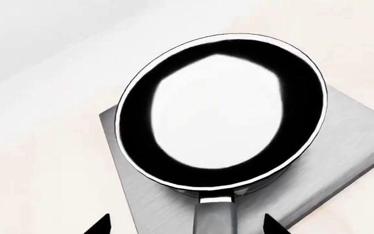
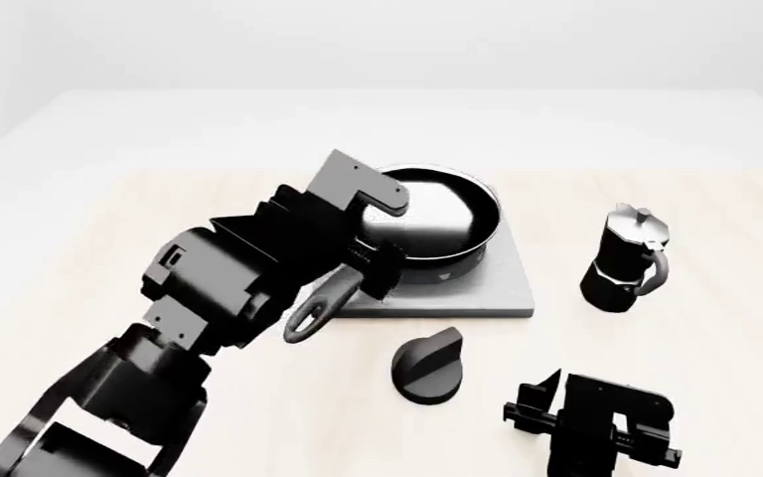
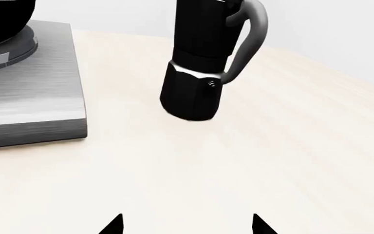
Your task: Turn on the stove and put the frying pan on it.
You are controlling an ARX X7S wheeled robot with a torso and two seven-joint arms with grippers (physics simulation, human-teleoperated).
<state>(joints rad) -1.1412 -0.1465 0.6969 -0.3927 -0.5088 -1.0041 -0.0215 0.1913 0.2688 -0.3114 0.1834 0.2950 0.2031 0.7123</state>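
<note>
The frying pan (image 1: 223,112), black with a shiny inside, sits on the grey stove plate (image 1: 349,141); it also shows in the head view (image 2: 435,219) on the stove (image 2: 501,288). Its grey handle (image 1: 214,219) runs between the two fingertips of my left gripper (image 1: 185,228), which stand apart with a gap on each side. In the head view the left gripper (image 2: 369,263) is over the handle (image 2: 318,308). The black round knob (image 2: 431,366) lies in front of the stove. My right gripper (image 3: 185,226) is open and empty over the bare table.
A black-and-silver moka pot (image 2: 627,260) stands to the right of the stove; the right wrist view shows the moka pot (image 3: 194,92) beside the stove's edge (image 3: 31,107). The right gripper (image 2: 580,397) hangs near the table's front right.
</note>
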